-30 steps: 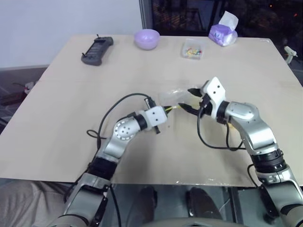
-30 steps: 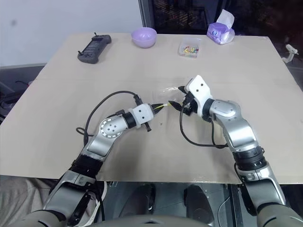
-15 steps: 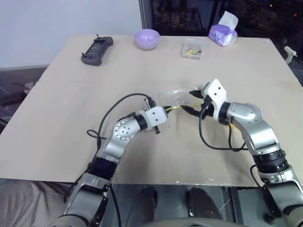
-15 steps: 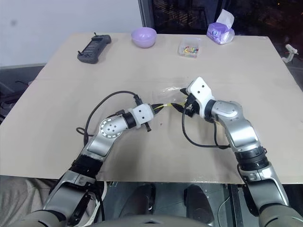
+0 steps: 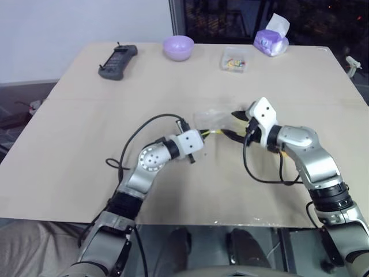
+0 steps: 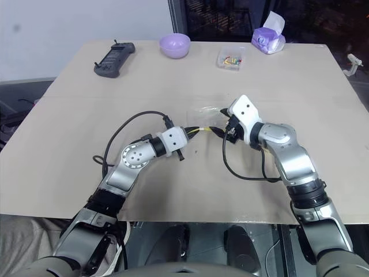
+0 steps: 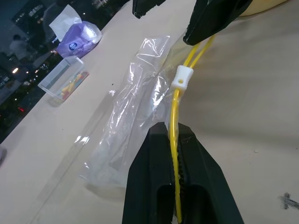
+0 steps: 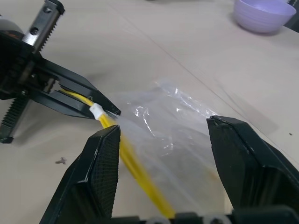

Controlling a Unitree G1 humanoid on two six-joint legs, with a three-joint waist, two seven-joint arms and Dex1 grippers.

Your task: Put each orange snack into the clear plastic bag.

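The left gripper (image 7: 174,140) pinches the clear plastic bag (image 7: 131,112) by its yellow strip, between the right gripper's (image 8: 161,140) wide jaws.

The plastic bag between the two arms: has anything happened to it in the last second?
Nothing visibly changed. The left gripper still pinches the yellow strip of the clear plastic bag, and the right gripper still waits open close by.

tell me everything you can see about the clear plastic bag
The clear plastic bag is thin, crinkly and see-through, and looks empty. It lies mid-table, with a yellow sealing strip carrying a small white slider along one edge. The left end effector is shut on that strip; the right end effector's open fingers straddle the bag.
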